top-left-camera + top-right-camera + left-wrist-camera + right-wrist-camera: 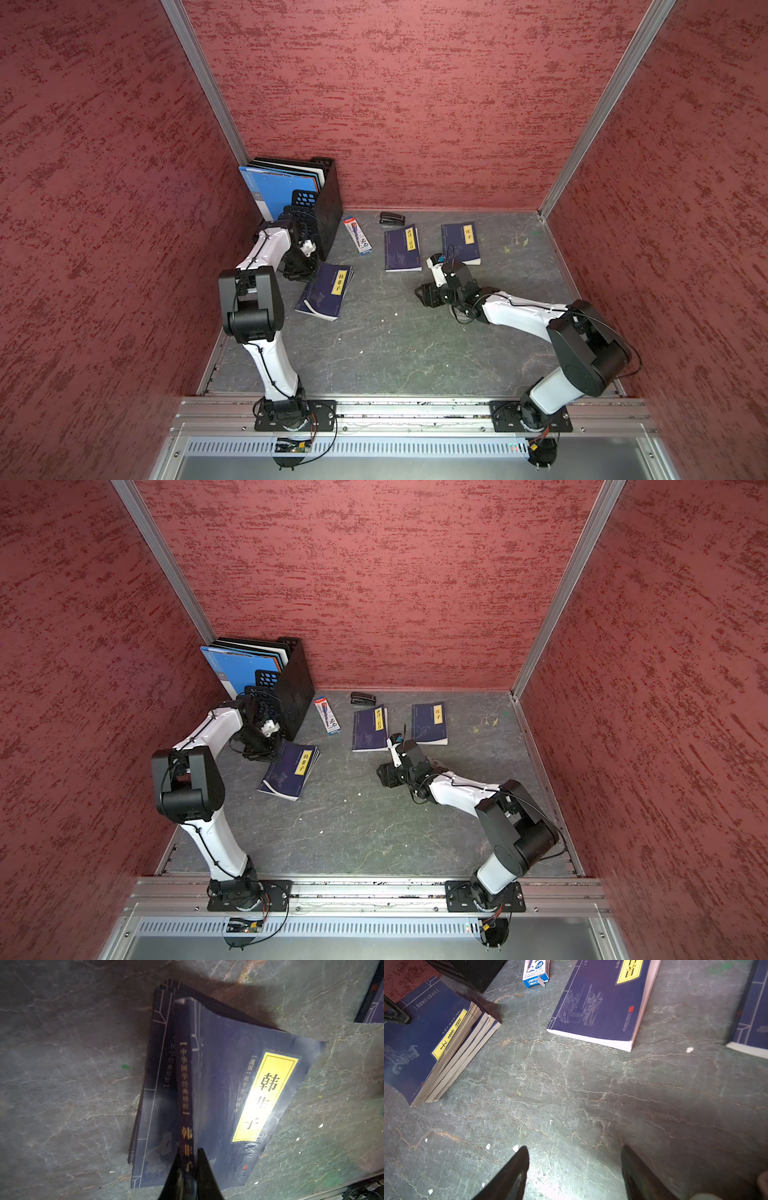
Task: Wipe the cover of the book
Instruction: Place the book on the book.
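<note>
Book (325, 291) lies beside file rack (329, 199) — pencil box (358, 236) near.

The left arm (266, 253) and right arm (519, 311) are wearing glossy white shells between bulky black joint housings. Thin black cables (262, 359) are running along the shells, tied down at intervals. The left base plate (322, 411) and right base plate (503, 415) are showing black with small screws. The left end effector (190, 1169) and right end effector (574, 1159) are showing black, tapered fingers.
</note>
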`<state>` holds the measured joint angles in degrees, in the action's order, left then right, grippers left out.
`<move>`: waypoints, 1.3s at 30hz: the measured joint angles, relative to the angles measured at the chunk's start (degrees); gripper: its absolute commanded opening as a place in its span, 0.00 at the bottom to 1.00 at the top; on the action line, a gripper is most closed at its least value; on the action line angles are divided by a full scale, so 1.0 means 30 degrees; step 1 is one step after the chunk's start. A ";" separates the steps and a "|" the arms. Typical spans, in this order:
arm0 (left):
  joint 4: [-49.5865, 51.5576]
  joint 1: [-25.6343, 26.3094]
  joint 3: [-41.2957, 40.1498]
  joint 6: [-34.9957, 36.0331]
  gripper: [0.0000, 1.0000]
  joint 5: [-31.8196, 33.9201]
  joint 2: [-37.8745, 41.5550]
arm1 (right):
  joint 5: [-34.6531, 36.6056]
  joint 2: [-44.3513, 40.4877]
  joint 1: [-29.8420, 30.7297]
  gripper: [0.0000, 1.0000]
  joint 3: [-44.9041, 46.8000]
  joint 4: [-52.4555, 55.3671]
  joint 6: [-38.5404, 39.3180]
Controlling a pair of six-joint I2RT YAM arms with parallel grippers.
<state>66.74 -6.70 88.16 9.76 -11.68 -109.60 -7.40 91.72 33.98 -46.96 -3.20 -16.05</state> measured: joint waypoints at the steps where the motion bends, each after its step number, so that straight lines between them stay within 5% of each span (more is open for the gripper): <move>1: 0.0000 0.0022 0.0000 0.0029 0.17 0.0189 -0.0007 | 0.0000 0.0000 0.0000 0.70 0.0000 0.0000 0.0000; 5: -0.0036 0.0138 0.0000 0.0073 0.21 0.0991 -0.0007 | -0.0007 0.0000 0.0000 0.70 0.0000 0.0000 0.0000; 16: -0.0481 0.0787 -0.0576 0.0182 0.56 0.4007 0.0248 | -0.0036 0.0044 0.0000 0.70 0.0000 0.0000 0.0000; 23: -0.1275 0.1333 -0.2018 -0.0583 0.75 0.5064 0.2696 | -0.0044 0.0197 0.0000 0.71 0.0000 0.0007 0.0007; 31: -0.3963 0.4401 -0.6739 -0.3650 0.79 0.3577 0.7461 | -0.0044 0.0495 0.0000 0.71 -0.0051 0.0015 0.0007; 39: -0.5829 0.7104 -1.0265 -0.6215 0.81 0.3424 0.8539 | -0.0044 0.0561 0.0000 0.71 -0.0073 0.0102 0.0015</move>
<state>49.25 14.61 57.36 -8.88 -1.41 -83.99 -7.53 93.41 33.98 -47.18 -2.90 -16.01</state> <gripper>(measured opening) 0.804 0.705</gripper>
